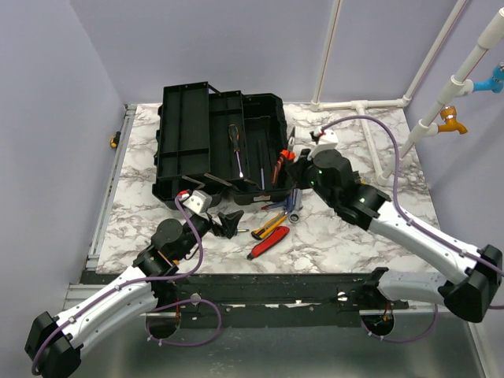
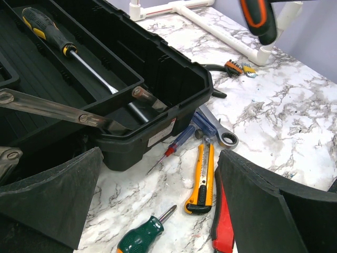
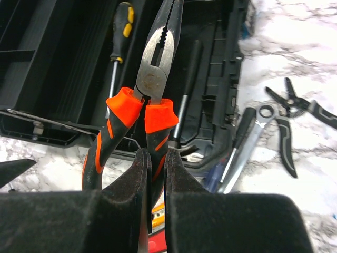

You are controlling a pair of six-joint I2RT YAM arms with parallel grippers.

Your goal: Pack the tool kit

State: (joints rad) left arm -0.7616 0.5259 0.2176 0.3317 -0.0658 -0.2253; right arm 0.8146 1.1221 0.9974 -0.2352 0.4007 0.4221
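The right gripper [image 3: 157,158] is clamped on the pliers [image 3: 153,79] over the toolbox [image 3: 229,79]. The left gripper [image 2: 160,155] stands apart, seemingly empty, near a green screwdriver [image 2: 139,240].

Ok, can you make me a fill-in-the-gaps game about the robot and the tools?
1. The right gripper is shut on the pliers, which have black and ____ handles.
2. The left gripper is ____ and holds nothing.
3. The long screwdriver lying inside the toolbox has a black and ____ handle.

Missing words: orange; open; yellow.
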